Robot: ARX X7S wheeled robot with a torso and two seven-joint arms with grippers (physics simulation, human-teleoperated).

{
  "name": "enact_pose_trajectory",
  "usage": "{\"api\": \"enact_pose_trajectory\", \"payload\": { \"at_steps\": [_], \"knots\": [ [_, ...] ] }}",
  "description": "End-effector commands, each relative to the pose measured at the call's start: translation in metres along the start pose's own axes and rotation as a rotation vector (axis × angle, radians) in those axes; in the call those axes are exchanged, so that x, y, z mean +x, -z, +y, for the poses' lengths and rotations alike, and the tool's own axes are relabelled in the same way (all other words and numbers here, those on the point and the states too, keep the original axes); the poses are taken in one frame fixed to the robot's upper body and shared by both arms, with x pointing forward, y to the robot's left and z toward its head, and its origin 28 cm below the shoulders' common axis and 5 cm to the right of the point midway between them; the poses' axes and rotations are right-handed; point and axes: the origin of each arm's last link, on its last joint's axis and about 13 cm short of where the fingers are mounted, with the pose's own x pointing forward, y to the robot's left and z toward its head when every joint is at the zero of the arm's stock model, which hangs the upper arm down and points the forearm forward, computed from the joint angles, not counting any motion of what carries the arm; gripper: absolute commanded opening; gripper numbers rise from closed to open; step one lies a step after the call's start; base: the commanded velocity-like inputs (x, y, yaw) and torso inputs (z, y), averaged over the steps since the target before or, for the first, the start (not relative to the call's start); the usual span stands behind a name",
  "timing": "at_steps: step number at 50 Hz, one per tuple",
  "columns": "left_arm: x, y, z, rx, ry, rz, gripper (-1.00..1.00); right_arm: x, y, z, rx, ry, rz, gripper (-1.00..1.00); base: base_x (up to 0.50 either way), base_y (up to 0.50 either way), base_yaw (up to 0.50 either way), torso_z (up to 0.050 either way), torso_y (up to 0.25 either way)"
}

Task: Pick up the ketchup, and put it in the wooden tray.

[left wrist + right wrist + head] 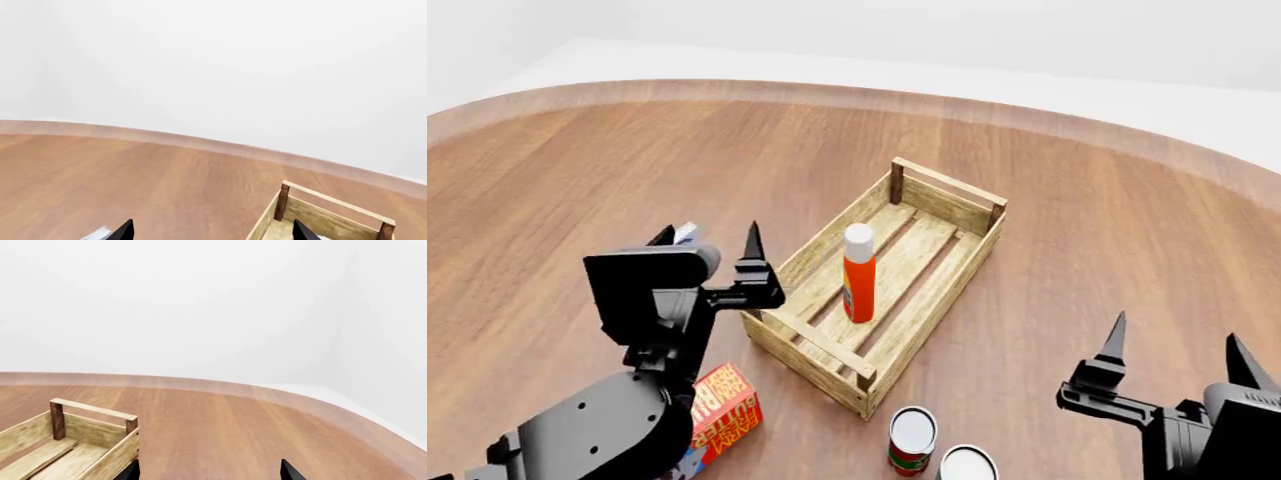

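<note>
table: round-edged, warm brown wood grain | wall: plain white, corner at right | light: soft, even

Bare tabletop lies far and right of the wooden tray. Near it, two cans and a red box crowd the approach; the ketchup stands upright inside.
</note>
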Motion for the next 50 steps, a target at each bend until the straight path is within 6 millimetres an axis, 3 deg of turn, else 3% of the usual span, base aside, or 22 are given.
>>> {"api": "enact_pose_trajectory", "payload": {
  "at_steps": [1,50],
  "knots": [
    [-0.007,0.005,0.007,-0.014,-0.047,0.017,1.0,-0.003,0.001,0.005,0.002,-0.013,0.001,1.0,0.0,0.0,0.0,0.0,0.0],
    [-0.007,0.01,0.016,-0.016,-0.095,0.023,1.0,0.009,0.003,0.019,0.002,-0.052,0.01,1.0,0.0,0.0,0.0,0.0,0.0]
  ]
}}
